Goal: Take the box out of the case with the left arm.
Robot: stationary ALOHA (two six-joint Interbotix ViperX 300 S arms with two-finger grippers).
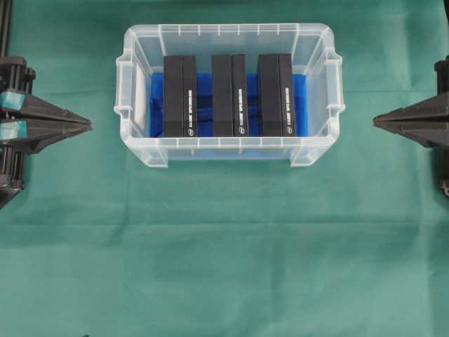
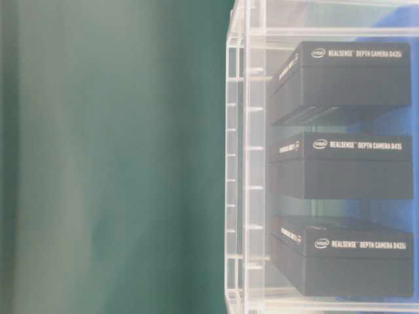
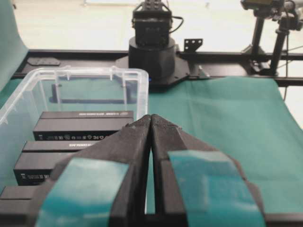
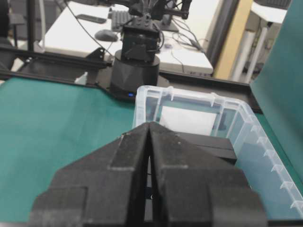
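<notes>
We see the left gripper [image 1: 90,126] at the left edge of the overhead view, its jaws pressed together to a point and holding nothing. Teal tape patches sit on its black fingers [image 3: 128,156], which meet along one seam in the left wrist view. The tip aims toward the case [image 1: 140,146] but stays well apart from its near wall, over the bare green cloth of the surface [image 1: 224,253].

Across from it, the right gripper [image 1: 376,120] is likewise closed to a point and empty, aiming at the opposite end of the case from the right edge of the same view.

The case stands between the two grippers, in the upper middle of the overhead view. It is a clear plastic bin with a rounded rim and a bright blue bottom. Inside it three black boxes stand side by side in a row with gaps between them: the left box [image 1: 179,95], the middle box [image 1: 229,95] and the right box [image 1: 275,94]. White lettering on each reads as a depth camera label in the table-level view. In the left wrist view, the base of the opposite arm [image 3: 152,52] stands beyond the cloth.
</notes>
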